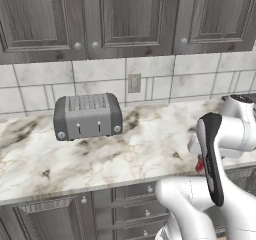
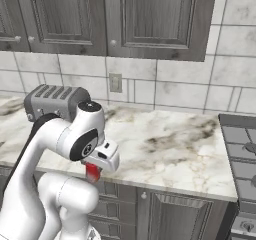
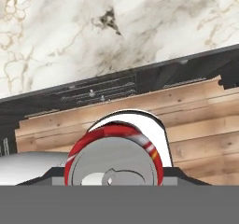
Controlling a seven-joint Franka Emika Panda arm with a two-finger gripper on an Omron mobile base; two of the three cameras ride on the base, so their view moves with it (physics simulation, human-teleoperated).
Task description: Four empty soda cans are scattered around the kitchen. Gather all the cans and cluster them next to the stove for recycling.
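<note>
A red soda can hangs upright in my gripper, just in front of the marble counter's front edge and slightly below its top. The gripper is shut on the can. From the left base view a sliver of the red can peeks out behind my forearm. Looking down the hand, the can's silver lid with its red rim sits between the fingers, above the wooden floor. The stove, dark grey with black grates, lies at the counter's far right, well away from the can.
A grey toaster stands at the back left of the marble counter, with a wall outlet behind it. Dark cabinets hang overhead and drawers run below the counter edge. My own arm crowds the near side.
</note>
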